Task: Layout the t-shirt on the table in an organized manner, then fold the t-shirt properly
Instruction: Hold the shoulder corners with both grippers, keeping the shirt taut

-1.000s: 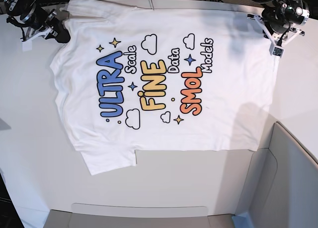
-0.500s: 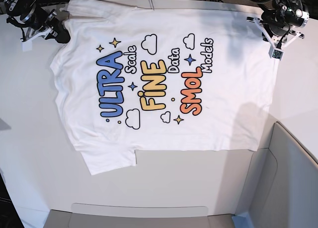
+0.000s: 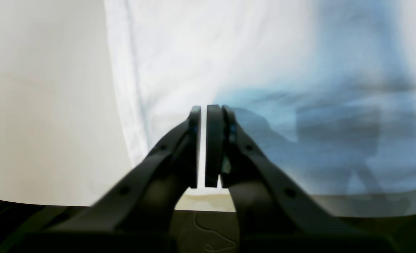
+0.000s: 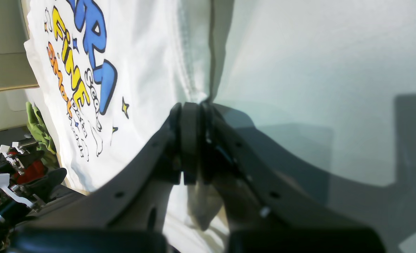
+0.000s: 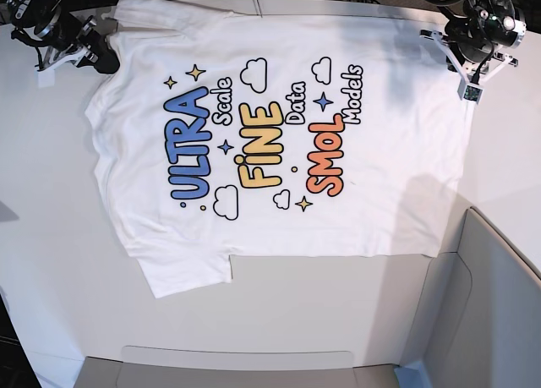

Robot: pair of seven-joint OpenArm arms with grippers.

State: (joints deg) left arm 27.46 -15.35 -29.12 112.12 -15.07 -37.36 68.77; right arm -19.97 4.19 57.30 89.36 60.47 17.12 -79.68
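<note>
**Shirt laid out flat, no fold started**

I see the t-shirt (image 5: 279, 143) spread print-up across the table (image 5: 59, 261), lettering readable, body mostly smooth. One sleeve sticks out at the near left, collar end at the left, hem at the right. Layout looks about done to me; folding is all still left, no edge turned over yet.

My right gripper (image 4: 192, 140) sits at the far left corner of the shirt. In the wrist view its jaws are pressed together right at the shirt's seamed edge, with a bit of cloth seeming to hang below them, so I read it as pinching the fabric, though that is not fully clear. My left gripper (image 3: 203, 144) is at the far right corner by the hem, jaws nearly together with a thin slit between, nothing visibly caught in them; white cloth lies behind.

Grey panel (image 5: 499, 303) at near right, clear of the shirt.
</note>
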